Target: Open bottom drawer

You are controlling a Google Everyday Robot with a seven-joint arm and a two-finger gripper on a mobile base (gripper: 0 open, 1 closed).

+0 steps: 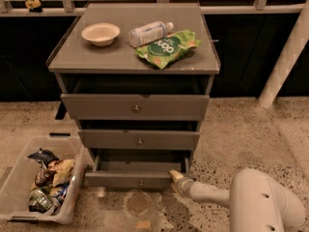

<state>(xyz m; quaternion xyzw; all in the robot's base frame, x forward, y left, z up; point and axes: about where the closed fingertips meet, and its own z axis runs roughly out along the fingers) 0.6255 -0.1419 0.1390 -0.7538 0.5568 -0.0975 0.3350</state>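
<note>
Bottom drawer (140, 181) sat pulled out, front edge proud of the upper drawers (137, 107). Claw (176, 176) was at its right front corner; grip state couldn't be told

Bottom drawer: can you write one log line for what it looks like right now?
bottom drawer: partly pulled out | gripper: low, at the drawer front's right end
</note>
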